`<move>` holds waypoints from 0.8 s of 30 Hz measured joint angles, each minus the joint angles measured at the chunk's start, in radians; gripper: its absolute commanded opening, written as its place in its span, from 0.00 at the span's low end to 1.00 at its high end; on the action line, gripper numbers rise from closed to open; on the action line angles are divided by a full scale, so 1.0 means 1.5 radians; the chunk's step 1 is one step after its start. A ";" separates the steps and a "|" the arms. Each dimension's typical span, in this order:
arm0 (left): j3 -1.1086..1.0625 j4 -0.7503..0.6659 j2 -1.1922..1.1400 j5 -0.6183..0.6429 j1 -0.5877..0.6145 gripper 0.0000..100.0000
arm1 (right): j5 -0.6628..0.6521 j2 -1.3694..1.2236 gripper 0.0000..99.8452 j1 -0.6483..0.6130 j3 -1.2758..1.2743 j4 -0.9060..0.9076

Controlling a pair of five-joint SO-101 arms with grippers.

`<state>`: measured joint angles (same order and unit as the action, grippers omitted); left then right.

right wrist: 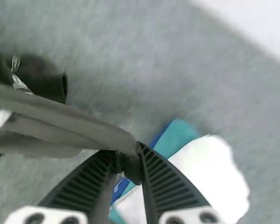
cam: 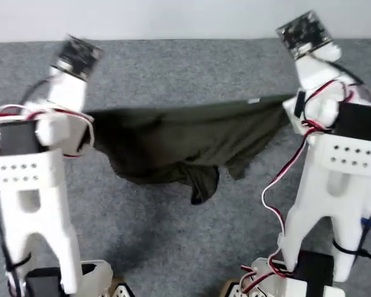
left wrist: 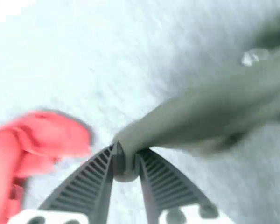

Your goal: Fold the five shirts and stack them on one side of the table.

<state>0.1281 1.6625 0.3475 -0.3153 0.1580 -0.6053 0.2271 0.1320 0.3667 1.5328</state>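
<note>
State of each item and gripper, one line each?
Dark green shirt: unfolded, stretched between both grippers, middle sagging.
Left gripper: shut on the shirt's edge.
Right gripper: shut on its opposite edge.
Red garment: lying on the table.
White garment: lying over a teal garment.

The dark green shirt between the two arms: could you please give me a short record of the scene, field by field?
Item: dark green shirt, unfolded
Held by: left pincer and right pincer, each shut on one end
Shape: stretched between them, middle sagging toward the table
Near left pincer: red cloth on the table
Near right pincer: blue cloth and white cloth, lying together
Folded: no
</note>
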 measured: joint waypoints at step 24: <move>0.575 -0.133 0.015 -0.073 0.021 0.01 | 0.000 0.001 0.01 -0.001 0.440 -0.014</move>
<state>0.9904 1.4630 0.3705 -0.4242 0.1903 -0.6053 0.2286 0.1304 1.0265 1.5113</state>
